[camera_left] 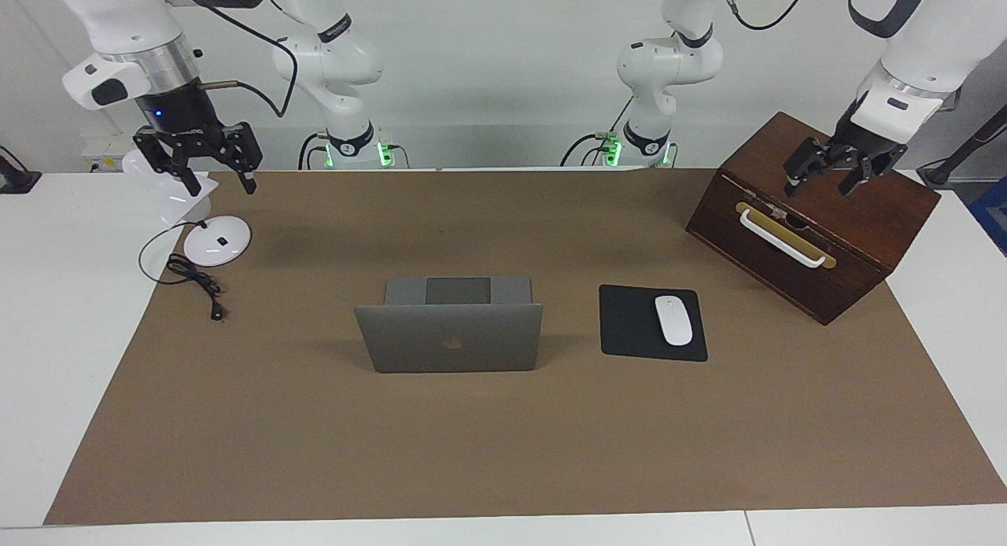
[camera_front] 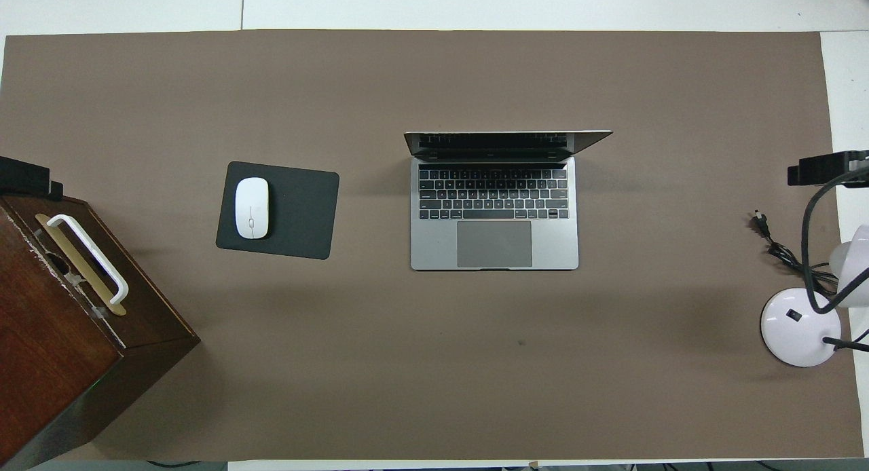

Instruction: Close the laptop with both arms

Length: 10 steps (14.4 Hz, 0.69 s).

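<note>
The laptop [camera_left: 448, 326] sits open mid-desk, lid upright, its back turned away from the robots; the right claw [camera_left: 211, 164] hangs toward its arm's end, seemingly parted; the left claw [camera_left: 835, 172] hovers over the wooden box [camera_left: 810, 223], apparently parted, both waiting clear.

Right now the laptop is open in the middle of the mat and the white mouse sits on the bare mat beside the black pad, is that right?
Not quite. The laptop is open in the middle of the mat, but the white mouse sits on the black pad, not on the bare mat beside it. The overhead view shows it most plainly.
</note>
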Available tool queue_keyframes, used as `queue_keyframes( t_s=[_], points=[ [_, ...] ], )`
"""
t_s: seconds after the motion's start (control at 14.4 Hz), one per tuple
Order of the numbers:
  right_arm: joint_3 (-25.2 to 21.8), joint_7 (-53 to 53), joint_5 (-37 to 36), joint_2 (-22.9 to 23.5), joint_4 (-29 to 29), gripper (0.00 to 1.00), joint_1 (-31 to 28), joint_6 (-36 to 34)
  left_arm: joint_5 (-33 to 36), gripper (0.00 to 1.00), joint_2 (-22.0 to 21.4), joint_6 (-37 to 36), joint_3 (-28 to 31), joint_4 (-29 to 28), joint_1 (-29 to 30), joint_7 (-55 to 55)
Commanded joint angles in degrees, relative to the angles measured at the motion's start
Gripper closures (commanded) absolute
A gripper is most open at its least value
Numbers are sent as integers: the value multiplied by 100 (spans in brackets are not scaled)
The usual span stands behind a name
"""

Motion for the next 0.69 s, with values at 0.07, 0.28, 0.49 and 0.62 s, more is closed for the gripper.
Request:
queue_keyframes(
  t_s=[0.07, 0.28, 0.49, 0.62],
  points=[
    [29, -10, 31, 277, 300, 50, -116, 34, 115, 89, -165, 127, -34, -201, 25, -118],
    [29, -71, -13, 347, 326, 90, -125, 42, 115, 100, -156, 188, -34, -219, -36, -144],
    [29, -352, -161, 417, 362, 100, -143, 192, 115, 100, -147, 380, -43, -219, 16, -136],
    [29, -414, -399, 479, 466, 100, -143, 244, 107, 100, -130, 626, -52, -237, 16, -110]
  ],
)
